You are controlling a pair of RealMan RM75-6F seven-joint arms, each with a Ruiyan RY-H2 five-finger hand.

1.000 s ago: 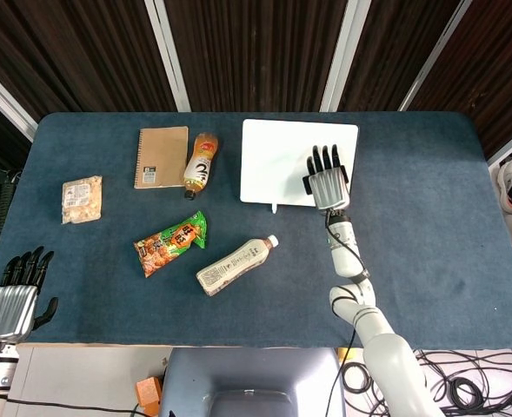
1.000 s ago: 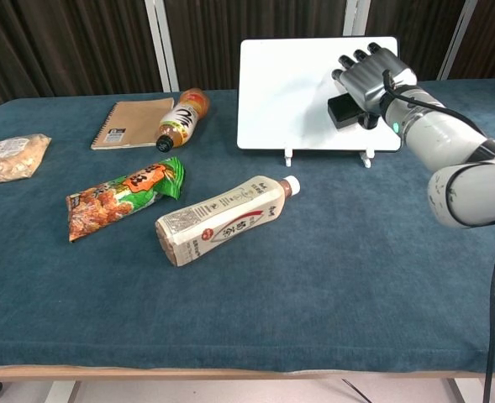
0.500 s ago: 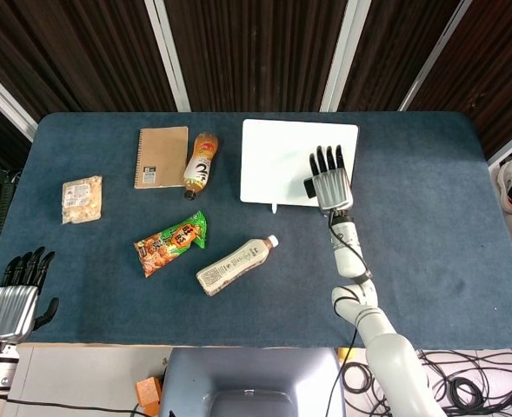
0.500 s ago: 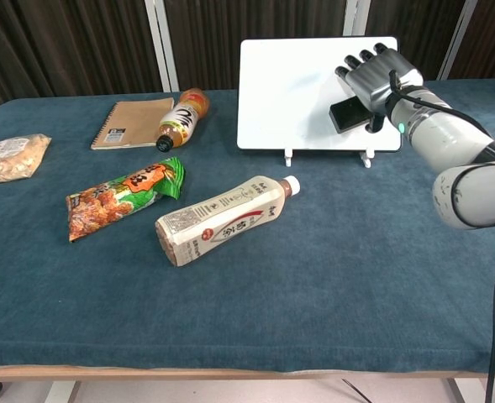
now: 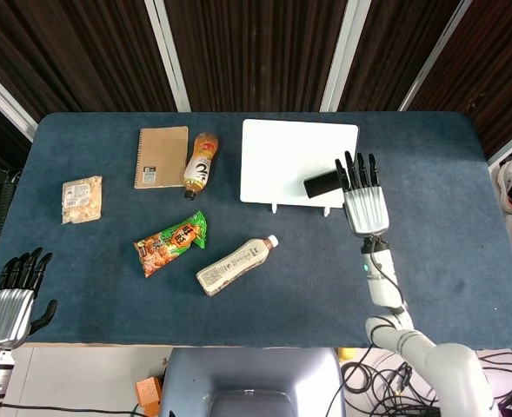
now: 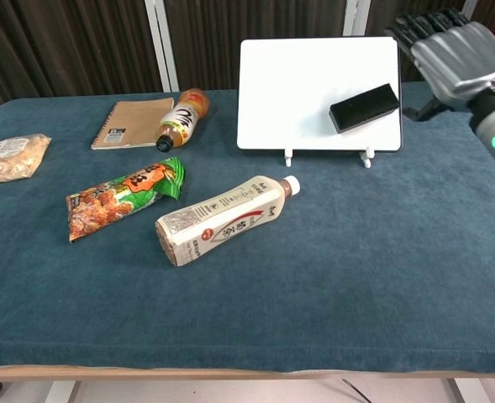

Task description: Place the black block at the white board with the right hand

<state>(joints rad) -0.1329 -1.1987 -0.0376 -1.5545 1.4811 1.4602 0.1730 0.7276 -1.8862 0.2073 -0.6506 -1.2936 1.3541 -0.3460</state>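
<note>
The black block (image 6: 364, 107) (image 5: 322, 183) rests against the face of the white board (image 6: 297, 80) (image 5: 277, 161), tilted, near its lower right part. My right hand (image 6: 453, 54) (image 5: 363, 200) hovers to the right of the board, fingers spread and holding nothing, clear of the block. At the table's near left corner my left hand (image 5: 10, 300) stays still with its fingers apart and empty; the chest view does not show it.
A milk-tea bottle (image 6: 222, 218) lies in front of the board. An orange snack bag (image 6: 121, 197), a juice bottle (image 6: 180, 117), a brown notebook (image 6: 134, 122) and a pale snack packet (image 6: 12, 157) lie to the left.
My right hand let go of the black block and drew back to the right and up, off the board. The block stays on the board. The left hand has barely moved.
</note>
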